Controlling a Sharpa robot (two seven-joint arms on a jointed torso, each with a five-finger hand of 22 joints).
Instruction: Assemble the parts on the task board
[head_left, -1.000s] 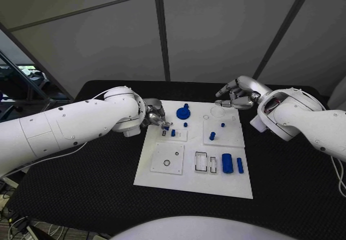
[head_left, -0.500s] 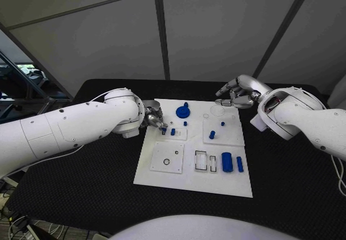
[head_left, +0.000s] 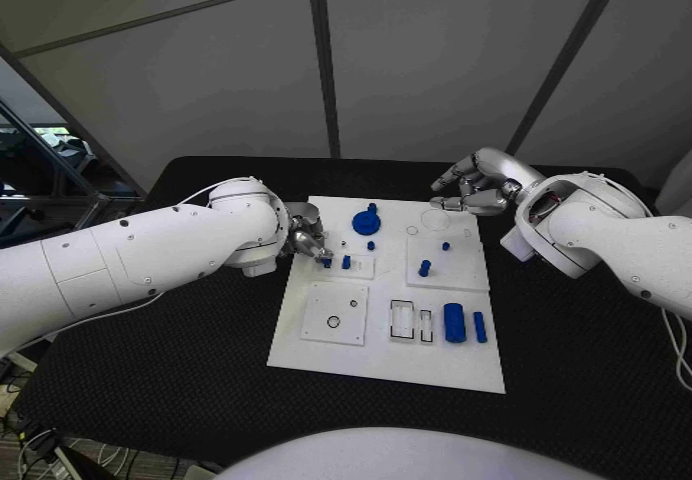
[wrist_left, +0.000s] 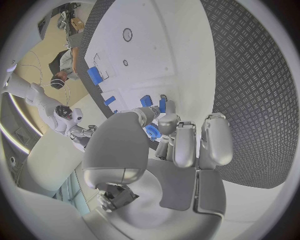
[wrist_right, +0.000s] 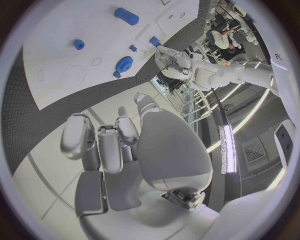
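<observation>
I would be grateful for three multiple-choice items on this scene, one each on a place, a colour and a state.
1. Where is the left hand?
A. at the task board's far left edge
B. off the table
C. on the board's near right corner

2. What colour is the gear-shaped part?
A. red
B. blue
C. yellow

3. What is the right hand doing?
A. gripping the large cylinder
B. pressing the board
C. holding nothing

Answers: 1 A, its fingers meet small parts there; 2 B, plainly blue; 3 C, it is raised beyond the board.

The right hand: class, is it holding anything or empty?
Empty: the right hand hovers beyond the task board's far edge, fingers apart, nothing between them.
</observation>
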